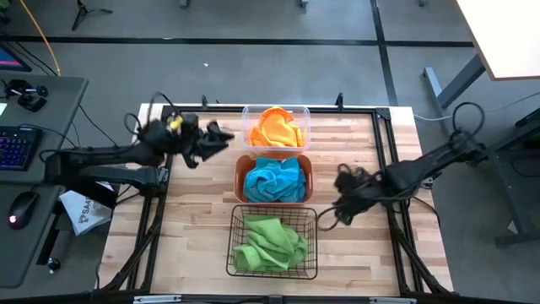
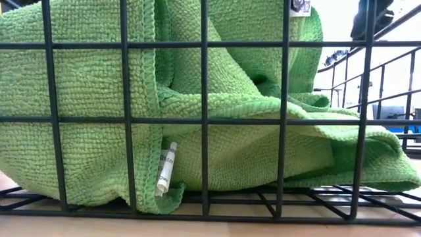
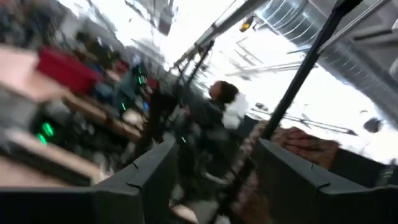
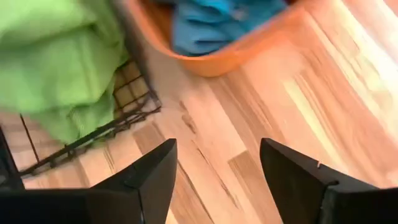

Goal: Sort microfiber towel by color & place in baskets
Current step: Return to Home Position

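Observation:
Three baskets stand in a row down the middle of the table. The clear bin (image 1: 302, 118) at the far end holds an orange towel (image 1: 275, 128). The orange bin (image 1: 240, 177) in the middle holds a blue towel (image 1: 275, 180). The black wire basket (image 1: 238, 221) at the near end holds green towels (image 1: 270, 241), which fill the low view behind the mesh (image 2: 217, 118). My left gripper (image 1: 221, 138) is open and empty, just left of the clear bin. My right gripper (image 1: 325, 216) is open and empty over bare wood, right of the wire basket (image 4: 134, 93).
Bare wooden table (image 1: 363, 253) lies on both sides of the basket row. A black frame (image 1: 384, 118) edges the table. A desk with keyboard and mouse (image 1: 21, 148) stands off the left side. The left wrist view looks out into the room, where a person (image 3: 229, 102) shows.

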Controlling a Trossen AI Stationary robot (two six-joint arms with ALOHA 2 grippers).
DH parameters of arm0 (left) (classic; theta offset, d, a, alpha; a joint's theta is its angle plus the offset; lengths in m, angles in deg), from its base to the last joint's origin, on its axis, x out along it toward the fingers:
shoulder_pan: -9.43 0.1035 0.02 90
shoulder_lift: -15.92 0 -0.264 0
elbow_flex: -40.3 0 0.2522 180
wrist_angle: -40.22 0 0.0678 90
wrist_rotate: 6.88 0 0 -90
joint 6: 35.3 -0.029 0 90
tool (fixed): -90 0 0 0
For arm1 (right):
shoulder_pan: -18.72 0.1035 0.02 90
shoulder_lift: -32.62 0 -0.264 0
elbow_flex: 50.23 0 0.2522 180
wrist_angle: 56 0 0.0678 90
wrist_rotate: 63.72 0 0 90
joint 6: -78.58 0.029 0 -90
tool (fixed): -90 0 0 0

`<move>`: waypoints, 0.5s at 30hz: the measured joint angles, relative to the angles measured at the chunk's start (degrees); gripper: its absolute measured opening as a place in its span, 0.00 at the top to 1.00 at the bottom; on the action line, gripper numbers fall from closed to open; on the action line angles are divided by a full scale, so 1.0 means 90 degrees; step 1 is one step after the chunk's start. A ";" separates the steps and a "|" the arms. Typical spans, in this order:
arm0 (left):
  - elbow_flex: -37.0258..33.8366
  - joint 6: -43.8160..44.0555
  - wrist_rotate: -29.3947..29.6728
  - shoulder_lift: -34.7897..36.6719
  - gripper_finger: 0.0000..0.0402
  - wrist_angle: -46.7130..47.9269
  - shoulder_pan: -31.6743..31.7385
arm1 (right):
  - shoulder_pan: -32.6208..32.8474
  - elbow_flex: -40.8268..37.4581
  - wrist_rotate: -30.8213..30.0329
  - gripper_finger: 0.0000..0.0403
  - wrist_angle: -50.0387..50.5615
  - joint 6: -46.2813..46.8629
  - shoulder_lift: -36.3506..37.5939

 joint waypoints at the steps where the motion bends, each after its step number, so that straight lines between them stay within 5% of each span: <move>1: -0.0212 0.0144 0.0021 0.0002 0.49 -0.0108 -0.0120 | 0.0028 -0.0244 -0.0097 0.45 -0.0063 0.0312 0.0289; 7: -0.1219 0.0081 0.0629 0.0557 0.54 -0.0297 -0.0733 | 0.0169 -0.1245 -0.0557 0.60 -0.0946 0.1282 0.1601; 15: -0.2721 -0.0314 0.2522 0.1457 0.71 -0.1288 -0.1599 | 0.0165 -0.1498 -0.0804 0.97 -0.1817 0.1282 0.2104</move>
